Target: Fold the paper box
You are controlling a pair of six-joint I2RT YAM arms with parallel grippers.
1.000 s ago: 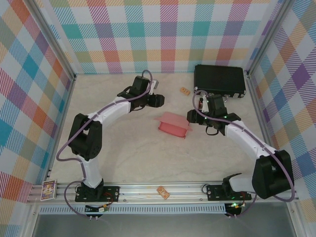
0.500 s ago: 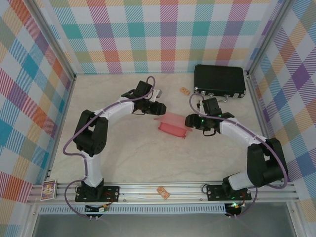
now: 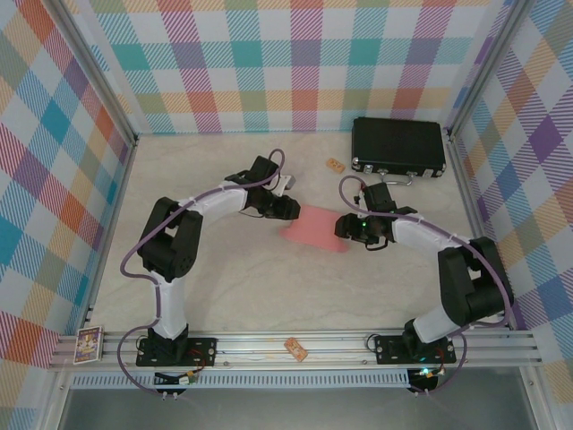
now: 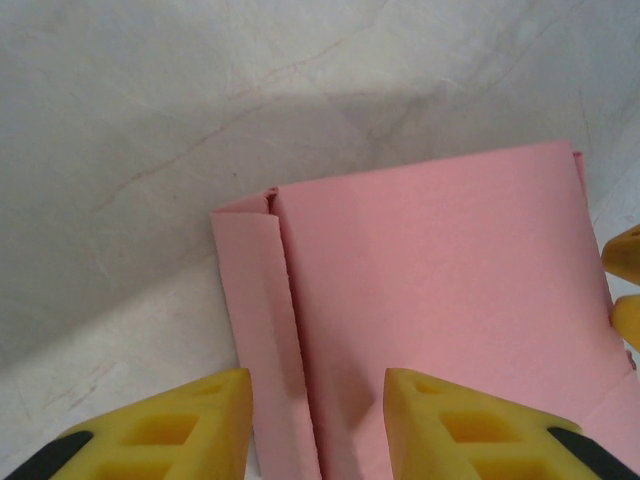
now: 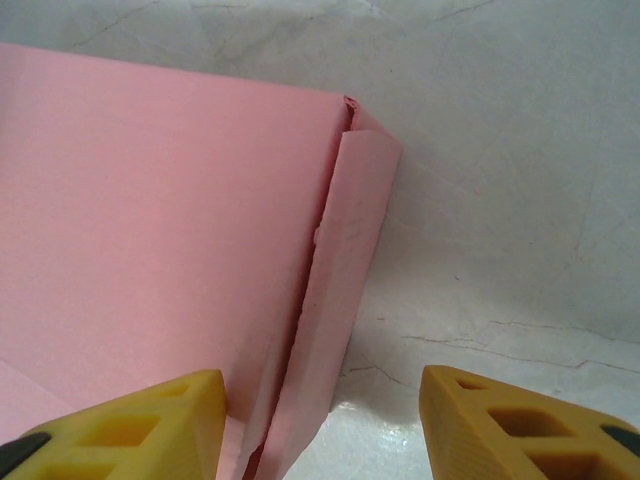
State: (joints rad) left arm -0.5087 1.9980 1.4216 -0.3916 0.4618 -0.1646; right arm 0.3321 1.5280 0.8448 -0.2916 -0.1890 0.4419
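While the salmon-pink thin cardboard paper box (image 3: 313, 231) lies on the counter (image 3: 224, 278), you will find left jaws and right jaws part open, gripping nothing, each straddling one creased end flap (image 4: 262, 330). Judge folding well advanced; tucking those flaps probably remains.

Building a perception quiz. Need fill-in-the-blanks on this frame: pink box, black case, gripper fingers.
The salmon-pink thin cardboard paper box lies ____ the left gripper and right gripper.
The black rectangular hard case sits in the far ____ corner.
Both grippers' fingers are coloured ____.
Missing: between, right, yellow.
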